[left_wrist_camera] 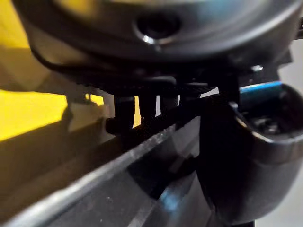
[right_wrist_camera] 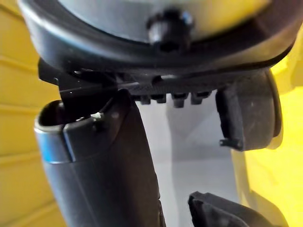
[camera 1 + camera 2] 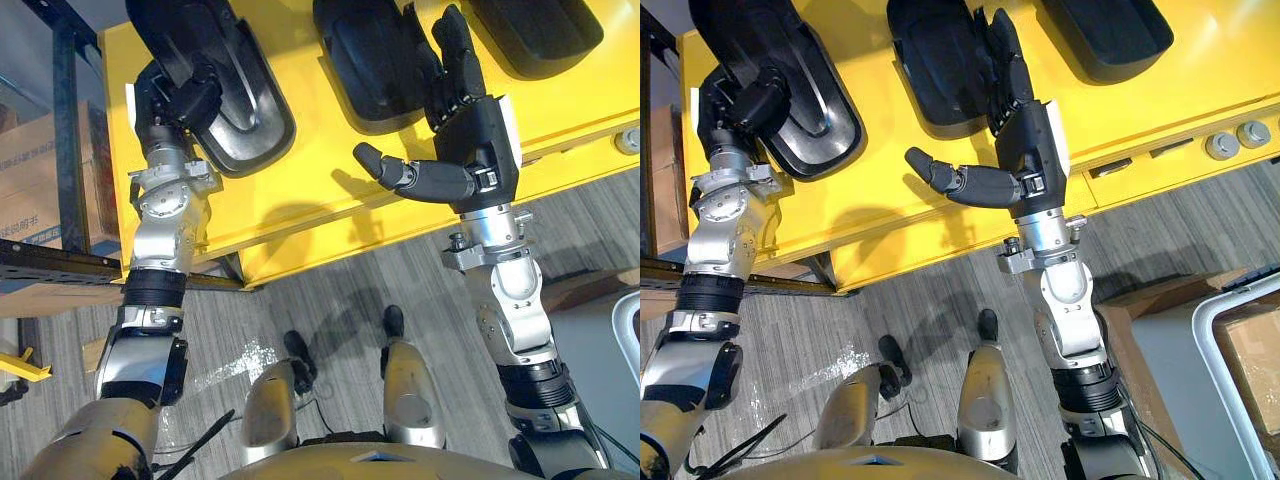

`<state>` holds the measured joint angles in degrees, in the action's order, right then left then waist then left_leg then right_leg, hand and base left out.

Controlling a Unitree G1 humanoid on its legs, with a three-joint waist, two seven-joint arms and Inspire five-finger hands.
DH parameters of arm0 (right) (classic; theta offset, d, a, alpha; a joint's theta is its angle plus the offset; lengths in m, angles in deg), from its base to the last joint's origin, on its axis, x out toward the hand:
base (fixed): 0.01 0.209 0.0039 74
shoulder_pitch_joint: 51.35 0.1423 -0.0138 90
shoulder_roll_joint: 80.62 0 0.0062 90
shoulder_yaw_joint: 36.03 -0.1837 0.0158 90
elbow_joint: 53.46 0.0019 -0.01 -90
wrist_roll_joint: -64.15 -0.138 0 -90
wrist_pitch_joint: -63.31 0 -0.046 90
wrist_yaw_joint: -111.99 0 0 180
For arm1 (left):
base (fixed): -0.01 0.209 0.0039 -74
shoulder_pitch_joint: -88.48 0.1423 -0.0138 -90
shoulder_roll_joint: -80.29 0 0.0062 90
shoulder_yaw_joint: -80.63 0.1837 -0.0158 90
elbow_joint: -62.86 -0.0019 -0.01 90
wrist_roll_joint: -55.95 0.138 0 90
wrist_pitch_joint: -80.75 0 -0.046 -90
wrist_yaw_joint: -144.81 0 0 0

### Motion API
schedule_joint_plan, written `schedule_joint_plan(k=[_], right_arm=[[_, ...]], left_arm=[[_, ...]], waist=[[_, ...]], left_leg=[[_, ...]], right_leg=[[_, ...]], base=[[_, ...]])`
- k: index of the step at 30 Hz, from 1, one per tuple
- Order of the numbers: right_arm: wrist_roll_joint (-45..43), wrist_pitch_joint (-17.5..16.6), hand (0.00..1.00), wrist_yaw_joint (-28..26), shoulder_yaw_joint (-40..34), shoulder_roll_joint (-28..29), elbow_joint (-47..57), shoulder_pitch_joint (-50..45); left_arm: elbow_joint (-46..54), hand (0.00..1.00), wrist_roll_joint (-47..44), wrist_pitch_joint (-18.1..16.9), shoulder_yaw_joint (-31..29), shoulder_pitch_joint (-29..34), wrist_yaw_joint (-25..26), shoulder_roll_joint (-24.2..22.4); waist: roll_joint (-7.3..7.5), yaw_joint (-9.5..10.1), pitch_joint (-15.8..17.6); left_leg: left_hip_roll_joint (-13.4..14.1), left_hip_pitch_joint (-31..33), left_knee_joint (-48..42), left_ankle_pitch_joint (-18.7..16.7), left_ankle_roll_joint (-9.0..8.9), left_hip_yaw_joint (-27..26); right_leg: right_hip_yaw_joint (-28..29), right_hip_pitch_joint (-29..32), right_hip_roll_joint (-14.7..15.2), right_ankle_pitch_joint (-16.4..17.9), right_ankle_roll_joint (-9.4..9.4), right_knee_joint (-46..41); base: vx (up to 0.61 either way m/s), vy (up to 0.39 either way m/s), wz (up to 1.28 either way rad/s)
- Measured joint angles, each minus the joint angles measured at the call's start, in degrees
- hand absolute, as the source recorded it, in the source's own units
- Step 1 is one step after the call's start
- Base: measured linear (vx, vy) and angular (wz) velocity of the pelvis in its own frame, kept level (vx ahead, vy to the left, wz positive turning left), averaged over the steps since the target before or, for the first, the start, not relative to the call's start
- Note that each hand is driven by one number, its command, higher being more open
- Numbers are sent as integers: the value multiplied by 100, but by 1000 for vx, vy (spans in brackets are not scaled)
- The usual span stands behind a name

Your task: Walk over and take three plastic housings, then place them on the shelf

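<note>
Two black plastic housings lie on the yellow table (image 3: 330, 200), a middle one (image 3: 370, 60) and a right one (image 3: 535, 30); my left hand holds a third, the left one, above it. My left hand (image 3: 178, 100) is at the left housing's left side, with its fingers curled over the rim. In the left wrist view that rim (image 1: 142, 156) runs between the fingers and the thumb (image 1: 246, 156). My right hand (image 3: 470, 115) hovers over the table by the middle housing's right edge. Its fingers (image 3: 1005, 60) are straight, pointing away, and its thumb (image 3: 940, 175) sticks out to the left, holding nothing.
A dark metal shelf frame (image 3: 65, 150) with a cardboard box (image 3: 25, 170) stands left of the table. Two round metal knobs (image 3: 1225, 143) sit on the table's front edge at the right. A white-framed crate with a carton (image 3: 1240, 340) stands on the floor at lower right.
</note>
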<state>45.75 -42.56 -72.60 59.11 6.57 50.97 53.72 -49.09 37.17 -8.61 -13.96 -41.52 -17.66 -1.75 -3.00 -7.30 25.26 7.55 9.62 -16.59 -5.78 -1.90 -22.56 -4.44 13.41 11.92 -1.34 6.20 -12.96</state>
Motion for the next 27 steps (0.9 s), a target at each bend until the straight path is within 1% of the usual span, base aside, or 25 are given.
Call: schedule_joint_plan(k=[1,8,12,13,18,21,23,25,27], right_arm=[[0,0,100,1,2,0,1,-13],[-4,58,100,5,7,2,119,-80],[-4,57,100,4,19,2,287,-100],[-4,57,100,4,19,2,336,-126],[-4,57,100,-3,122,2,396,-274],[-4,62,100,-5,128,2,406,-321],[-4,62,100,-4,147,2,418,-321],[-4,65,100,-2,212,1,418,-323],[-3,69,100,-7,234,1,418,-325]], left_arm=[[-27,0,-77,68,-19,4,0,12],[-60,0,-82,267,-10,5,-47,135],[-65,0,128,508,-31,3,-79,194],[-67,100,141,586,-31,2,-106,211],[-110,100,193,822,2,2,-338,417],[-131,100,231,950,5,2,-509,441],[-153,100,406,949,109,14,-531,530],[-345,100,406,963,210,13,-557,557],[-489,100,405,1003,246,3,-569,557]], waist=[[0,-2,0],[0,-10,0],[-5,-23,-3],[-5,-27,-3],[-30,-52,-18],[-49,-62,-35],[-70,-67,-49],[-132,-89,-182],[-142,-94,-250]], left_leg=[[0,-5,14,9,-4,-5],[-6,-46,116,82,-20,-25],[-9,-124,204,122,-21,-66],[-8,-131,238,144,-23,-64],[-36,-270,445,266,-41,-84],[-83,-344,606,363,-44,-82],[-98,-409,705,412,-51,-93],[-106,-441,798,466,-59,-85],[-108,-520,875,497,-71,-85]], right_leg=[[2,3,-1,0,0,-1],[10,20,-8,0,1,-18],[28,7,-1,1,2,-33],[27,7,-2,1,2,-33],[23,-30,-2,1,2,-32],[19,-50,9,1,2,-28],[19,-71,10,1,2,-22],[8,-88,4,-2,3,4],[2,-141,-11,-1,3,15]], base=[[0,0,0],[-2,-1,0],[-10,-7,-4],[0,0,0],[0,0,0],[0,0,0],[0,0,0],[3,-8,2],[0,0,0]])
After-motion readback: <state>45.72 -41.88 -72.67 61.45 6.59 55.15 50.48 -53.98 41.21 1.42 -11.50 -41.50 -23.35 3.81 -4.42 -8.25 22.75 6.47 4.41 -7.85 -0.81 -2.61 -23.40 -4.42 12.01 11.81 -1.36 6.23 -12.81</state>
